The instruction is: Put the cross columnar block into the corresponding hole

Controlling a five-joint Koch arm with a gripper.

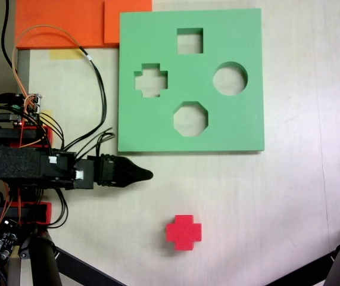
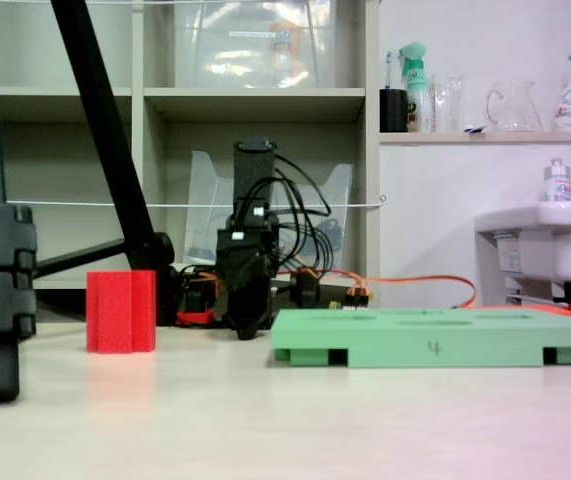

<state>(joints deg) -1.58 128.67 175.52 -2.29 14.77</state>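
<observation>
Top-down fixed view: a pale desk carries a flat green foam board with four cutouts. The plus-shaped hole lies at the board's left side; a square hole sits near the upper edge, a round hole to the right, and an octagonal hole toward the lower edge. All four cutouts stand empty. The red cross block rests upright on the desk, well below the board's lower edge and apart from it, its plus-shaped top facing the camera. The arm reaches in from the left edge, lying level just below the board's lower left corner. Its gripper tapers to a single dark point with the jaws drawn together and nothing between them, well apart from the block and near the board's corner. Orange foam sheets lie beyond the board's upper left corner, and black and orange cables loop beside the arm.

Low side-on fixed view: the red cross block stands on the desk to the left, the gripper points downward close to the surface in the middle, and the green foam board lies flat to the right. A shelf unit stands behind.
</observation>
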